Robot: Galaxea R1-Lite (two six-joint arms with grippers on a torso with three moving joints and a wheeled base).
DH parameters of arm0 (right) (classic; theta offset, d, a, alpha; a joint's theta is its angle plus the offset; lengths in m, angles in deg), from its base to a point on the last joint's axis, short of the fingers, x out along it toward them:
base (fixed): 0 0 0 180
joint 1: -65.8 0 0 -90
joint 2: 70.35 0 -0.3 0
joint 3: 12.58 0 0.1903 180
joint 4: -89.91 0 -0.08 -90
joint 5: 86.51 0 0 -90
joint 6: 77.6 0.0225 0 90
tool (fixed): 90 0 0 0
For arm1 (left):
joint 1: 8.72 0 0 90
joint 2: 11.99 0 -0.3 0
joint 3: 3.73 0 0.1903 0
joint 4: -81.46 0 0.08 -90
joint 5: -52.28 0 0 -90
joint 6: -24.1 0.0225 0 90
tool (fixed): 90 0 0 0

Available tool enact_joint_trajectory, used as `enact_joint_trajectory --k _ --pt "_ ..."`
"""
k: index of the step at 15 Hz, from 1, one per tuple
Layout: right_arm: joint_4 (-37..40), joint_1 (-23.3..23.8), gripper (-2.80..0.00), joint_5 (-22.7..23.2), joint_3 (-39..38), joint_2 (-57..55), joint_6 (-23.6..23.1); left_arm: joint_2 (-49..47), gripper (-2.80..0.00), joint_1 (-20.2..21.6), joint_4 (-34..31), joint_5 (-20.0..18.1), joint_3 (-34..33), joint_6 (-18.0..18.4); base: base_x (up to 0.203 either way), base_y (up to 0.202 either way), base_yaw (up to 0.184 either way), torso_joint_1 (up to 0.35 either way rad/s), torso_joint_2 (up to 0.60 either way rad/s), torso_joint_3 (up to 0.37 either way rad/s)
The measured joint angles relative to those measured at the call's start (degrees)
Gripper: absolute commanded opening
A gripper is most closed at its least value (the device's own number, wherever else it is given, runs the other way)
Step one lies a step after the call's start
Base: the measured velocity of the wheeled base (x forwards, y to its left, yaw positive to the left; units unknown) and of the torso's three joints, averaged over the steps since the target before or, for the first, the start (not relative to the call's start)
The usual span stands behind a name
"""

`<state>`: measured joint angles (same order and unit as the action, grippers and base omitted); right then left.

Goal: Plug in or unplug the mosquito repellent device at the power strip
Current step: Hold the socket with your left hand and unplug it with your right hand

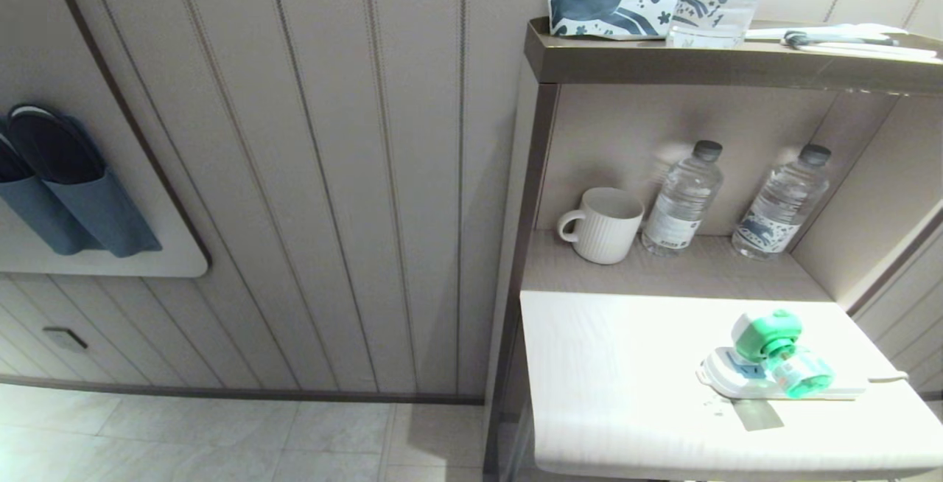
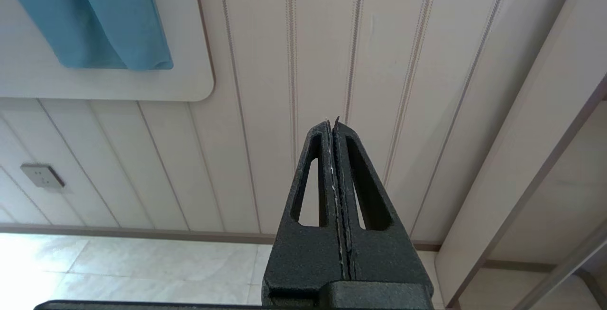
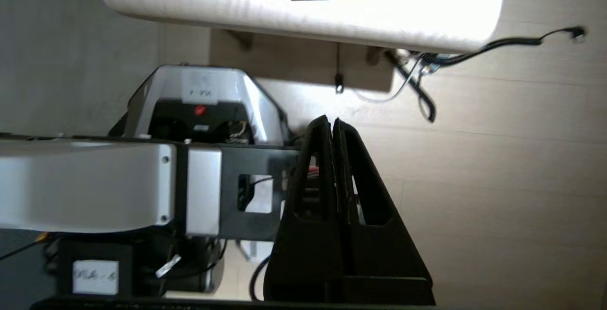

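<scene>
Neither of my arms shows from my head camera right now. My left gripper (image 2: 334, 123) has its two black fingers (image 2: 310, 191) pressed flat together, tips meeting in a thin seam, nothing between them, pointing level ahead of me. My right gripper (image 3: 331, 121) is clamped the same way, fingers (image 3: 360, 191) touching along their whole length and empty. Just beyond the right fingers, in that wrist's view, I see my own body: a silver-grey arm link (image 3: 85, 184) running across with a black bracket at its end, and my base (image 3: 204, 106) beyond it.
</scene>
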<state>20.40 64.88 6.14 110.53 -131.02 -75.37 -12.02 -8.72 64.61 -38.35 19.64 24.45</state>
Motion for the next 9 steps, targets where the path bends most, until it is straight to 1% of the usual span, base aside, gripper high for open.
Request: enact_joint_trajectory --k 2,4,5,6,7,8,9 --pt "-4.92 1.37 -2.80 -2.65 -9.33 11.40 -1.01 0.00 -2.80 0.00 0.00 -0.01 0.00 0.00 0.000 0.000 0.000 0.000 0.00 0.000" --pt "-12.93 2.96 -2.80 -5.33 -22.29 23.94 -2.94 0.00 -2.80 0.00 -0.02 0.00 0.00 0.00 0.000 0.000 0.000 0.000 0.00 0.000" --pt "-17.15 3.68 -2.80 -6.13 -28.31 29.38 -2.95 0.00 -2.80 0.00 0.00 0.00 0.00 0.00 0.000 0.000 0.000 0.000 0.00 0.000" --pt "-21.67 4.41 -2.80 -5.77 -33.40 34.45 -1.81 0.00 -2.80 0.00 0.01 0.02 0.00 0.00 0.000 0.000 0.000 0.000 0.00 0.000" --pt "-25.80 5.06 -2.80 -4.28 -37.69 37.73 -0.73 0.00 -2.80 0.00 0.00 0.00 0.00 0.00 0.000 0.000 0.000 0.000 0.00 0.000" --pt "-30.00 5.74 -2.80 -2.73 -42.34 39.98 -0.05 0.00 -2.80 0.00 0.01 0.00 0.00 0.00 0.000 0.000 0.000 0.000 0.00 0.000" --pt "-34.91 6.56 -2.80 -2.41 -47.61 41.57 0.35 0.00 -2.80 0.00 0.00 0.02 0.00 -0.02 0.000 0.000 0.000 0.000 0.00 0.000"
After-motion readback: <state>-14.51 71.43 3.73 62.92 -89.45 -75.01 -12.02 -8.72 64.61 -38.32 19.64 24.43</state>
